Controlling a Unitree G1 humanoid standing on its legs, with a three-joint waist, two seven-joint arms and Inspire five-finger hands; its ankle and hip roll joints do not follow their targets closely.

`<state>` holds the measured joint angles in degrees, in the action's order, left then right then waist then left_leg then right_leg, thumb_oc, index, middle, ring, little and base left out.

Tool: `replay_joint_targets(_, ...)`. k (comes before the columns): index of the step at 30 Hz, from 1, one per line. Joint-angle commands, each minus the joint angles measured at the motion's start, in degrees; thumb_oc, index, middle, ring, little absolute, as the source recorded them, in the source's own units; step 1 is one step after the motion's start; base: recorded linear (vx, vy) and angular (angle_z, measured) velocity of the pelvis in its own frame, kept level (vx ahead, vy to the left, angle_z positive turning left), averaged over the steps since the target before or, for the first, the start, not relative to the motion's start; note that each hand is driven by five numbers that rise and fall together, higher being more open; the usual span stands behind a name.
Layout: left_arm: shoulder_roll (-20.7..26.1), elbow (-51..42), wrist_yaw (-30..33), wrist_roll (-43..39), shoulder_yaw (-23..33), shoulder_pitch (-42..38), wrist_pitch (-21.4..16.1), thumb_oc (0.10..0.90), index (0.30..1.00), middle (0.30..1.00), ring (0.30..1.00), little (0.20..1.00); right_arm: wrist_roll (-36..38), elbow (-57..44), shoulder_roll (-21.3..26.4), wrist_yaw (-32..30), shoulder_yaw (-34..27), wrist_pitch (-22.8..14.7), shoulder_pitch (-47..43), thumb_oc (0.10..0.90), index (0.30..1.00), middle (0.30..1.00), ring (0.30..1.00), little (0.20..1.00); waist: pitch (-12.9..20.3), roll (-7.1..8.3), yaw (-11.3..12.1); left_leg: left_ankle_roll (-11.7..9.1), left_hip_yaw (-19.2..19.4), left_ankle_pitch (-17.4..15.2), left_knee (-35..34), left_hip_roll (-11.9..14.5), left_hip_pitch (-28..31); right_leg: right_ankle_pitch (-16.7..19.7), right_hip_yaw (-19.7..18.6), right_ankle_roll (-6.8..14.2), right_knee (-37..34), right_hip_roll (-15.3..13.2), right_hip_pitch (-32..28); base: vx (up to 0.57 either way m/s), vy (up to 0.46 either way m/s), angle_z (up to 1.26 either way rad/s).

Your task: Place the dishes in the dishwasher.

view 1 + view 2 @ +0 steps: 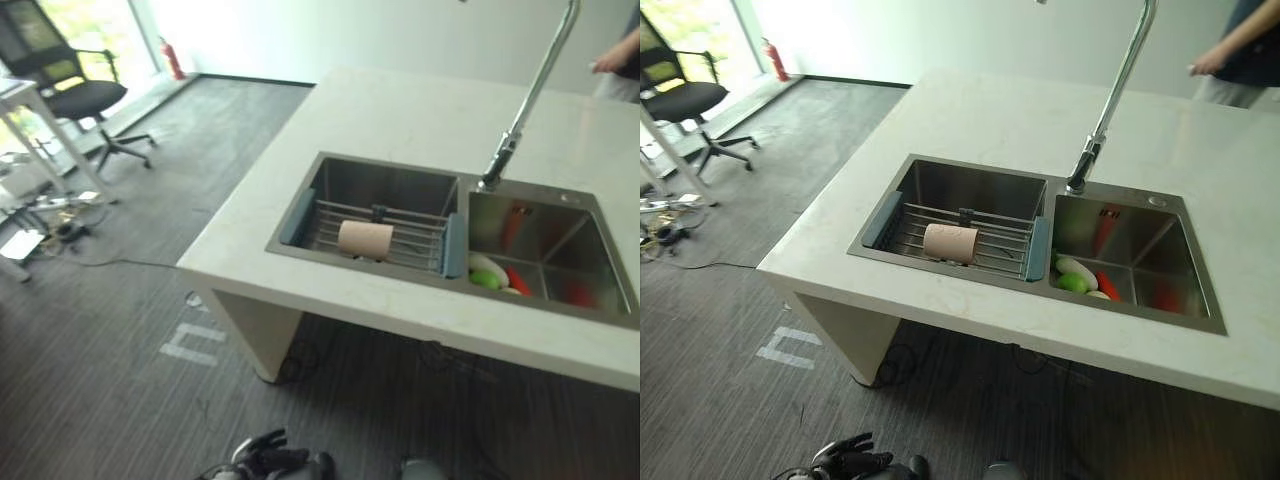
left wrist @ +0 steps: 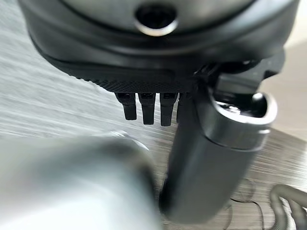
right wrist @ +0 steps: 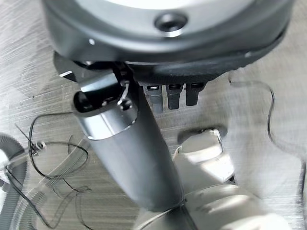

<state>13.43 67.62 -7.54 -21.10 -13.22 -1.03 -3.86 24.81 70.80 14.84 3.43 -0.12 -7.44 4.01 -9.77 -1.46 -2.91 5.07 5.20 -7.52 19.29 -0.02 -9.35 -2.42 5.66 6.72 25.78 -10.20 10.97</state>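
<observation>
We are noting the vegetables (image 1: 1080, 277) lying in the right sink basin (image 1: 1160, 250), beside a pink cup (image 1: 950, 243) on the wire rack (image 1: 1002, 243). Left hand (image 2: 148, 108) and right hand (image 3: 172, 93) are hanging low, fingers straight, empty, well apart from them; left looks nearer.

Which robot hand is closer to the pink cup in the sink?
Left, as far as I can tell. The left hand hangs low over the floor, in front of the cup on the sink rack. The right hand also hangs over the floor.
</observation>
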Motion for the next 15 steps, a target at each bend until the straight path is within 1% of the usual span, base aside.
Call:
replay_joint_targets(1, 2.1, -4.2, 1.3, 0.4, 0.6, 0.6, -1.9, 0.8, 0.9, 0.9, 0.9, 0.9, -0.5, -2.8, 1.6, 1.4, 1.3, -2.2, -5.0, 0.8, 0.9, 0.9, 0.9, 0.9, -1.7, -1.01, 1.8, -3.3, -4.3, -0.4, -2.1, -0.3, 1.2, 2.6, 5.0, 1.9, -8.6, 3.2, -6.9, 0.09, -0.069, -0.7)
replay_joint_targets(2, 2.1, -4.5, 1.3, -0.2, 1.1, 0.7, -1.6, 0.8, 0.9, 0.9, 0.9, 0.9, -0.9, -2.5, 1.3, 1.2, 1.7, -1.8, -5.1, 0.8, 0.9, 0.9, 0.9, 0.9, -1.7, 0.01, 1.9, -3.5, -4.0, -0.8, -2.1, -1.3, 1.3, 0.9, 3.6, 2.4, -8.6, 2.1, -3.9, 0.08, -0.1, -0.86)
replay_joint_targets(3, 2.0, -4.2, 1.2, -0.1, 1.2, 0.8, -1.8, 0.8, 0.9, 0.9, 0.9, 0.9, -1.0, -2.2, 0.9, 0.9, 2.0, -1.8, -5.0, 0.8, 0.9, 0.9, 0.9, 0.9, -1.6, 0.74, 1.4, -3.2, -4.5, -1.6, -2.1, -2.4, 1.7, 2.7, 1.4, 3.1, -8.6, 1.4, -1.1, 0.12, -0.151, -0.69)
replay_joint_targets(4, 2.2, -4.1, 1.1, 0.3, 1.9, 0.8, -1.7, 0.8, 0.9, 0.9, 0.9, 0.9, -1.3, -1.7, 0.4, 0.9, 2.2, -1.5, -5.0, 0.8, 0.9, 0.9, 0.9, 0.9, -1.7, 0.9, 1.1, -3.2, -4.8, -2.3, -2.1, -2.5, 2.1, 3.8, -0.1, 3.6, -8.6, 1.2, 0.1, 0.14, -0.183, -0.34)
replay_joint_targets(8, 1.6, -2.9, 2.3, 0.7, 2.3, 0.7, -0.1, 0.8, 0.9, 0.9, 0.9, 0.9, 0.0, -0.7, -0.3, 1.0, 2.5, -0.9, -5.0, 0.8, 0.9, 0.9, 0.9, 0.9, 0.0, 1.83, 2.1, -4.0, -2.5, -2.4, -2.1, -1.2, 1.6, 1.4, 1.7, 4.3, -8.6, 0.1, 0.0, 0.12, -0.184, 0.26)
replay_joint_targets(11, 1.2, -2.0, 2.5, 0.4, 2.8, 1.4, 1.7, 0.8, 0.9, 0.9, 0.9, 0.9, -1.0, -1.2, 0.1, 1.5, 2.9, -1.0, -4.9, 0.8, 0.9, 0.9, 0.9, 0.9, 0.8, 2.24, 2.2, -4.7, -2.0, -2.5, -2.1, 0.0, 2.1, -0.5, 1.9, 3.6, -8.6, 0.8, -1.7, 0.12, -0.198, -0.01)
replay_joint_targets(12, 0.8, -1.4, 2.7, -0.2, 3.0, 2.1, 2.3, 0.8, 0.9, 0.9, 0.9, 0.9, -1.0, -1.7, 0.3, 2.0, 3.5, -1.1, -4.6, 0.8, 0.9, 0.9, 0.9, 0.9, 1.0, 2.46, 2.1, -5.1, -2.3, -2.4, -2.1, 0.5, 2.5, -1.7, 1.6, 2.9, -8.6, 1.7, -2.8, 0.14, -0.256, 0.07)
replay_joint_targets(15, 0.3, -0.4, 3.3, -2.2, 3.7, 3.0, 2.9, 0.8, 0.9, 0.9, 0.9, 0.9, 0.5, -2.1, 0.6, 2.4, 4.2, -0.7, -4.6, 0.8, 0.9, 0.9, 0.9, 0.9, 0.9, 2.88, 1.9, -5.8, -2.7, -2.0, -2.1, 1.5, 4.4, -2.9, 1.3, 1.5, -8.6, 2.9, -4.2, 0.11, -0.237, 0.04)
